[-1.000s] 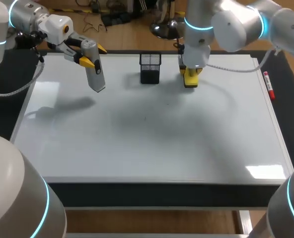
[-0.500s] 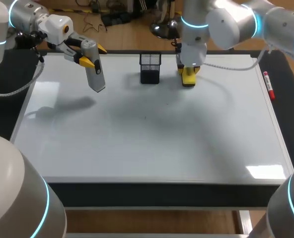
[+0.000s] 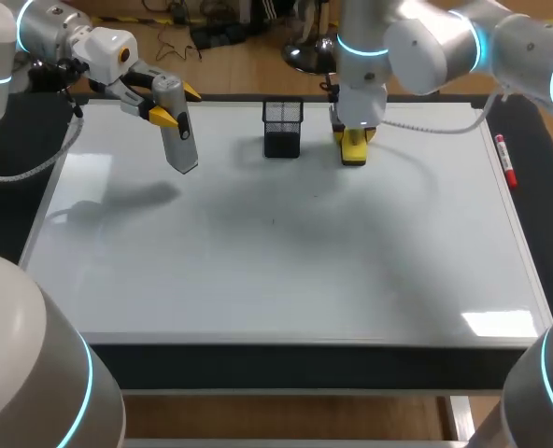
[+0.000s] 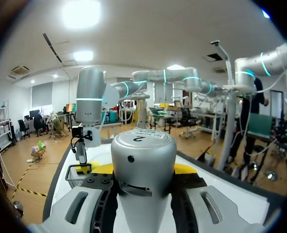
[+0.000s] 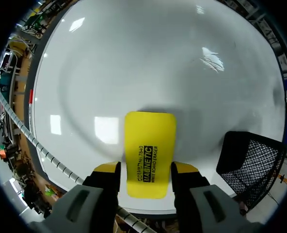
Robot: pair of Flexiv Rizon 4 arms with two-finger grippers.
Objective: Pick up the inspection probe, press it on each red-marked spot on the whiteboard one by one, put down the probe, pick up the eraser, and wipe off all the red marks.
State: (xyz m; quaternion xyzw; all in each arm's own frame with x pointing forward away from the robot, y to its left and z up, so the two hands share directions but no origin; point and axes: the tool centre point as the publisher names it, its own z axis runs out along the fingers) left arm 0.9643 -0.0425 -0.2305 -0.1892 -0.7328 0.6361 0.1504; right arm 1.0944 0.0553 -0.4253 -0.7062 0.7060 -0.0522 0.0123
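Left tool (image 3: 169,105) clamps the grey inspection probe (image 3: 179,140), tilted above the whiteboard (image 3: 286,271) near its far left corner. At the far edge stands a black mesh holder (image 3: 282,129). Just beside it, the right tool (image 3: 354,138) releases the yellow eraser (image 3: 354,155), which lies flat on the board. A red marker (image 3: 506,161) lies along the right edge.

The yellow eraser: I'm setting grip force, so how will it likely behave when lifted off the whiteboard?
The yellow eraser looks like a flat, rigid slab, so it is probably stiff and light. Its smooth top suggests slick sides, which might slip in the right claw. Lying flat on the whiteboard, it shouldn't roll or tip.
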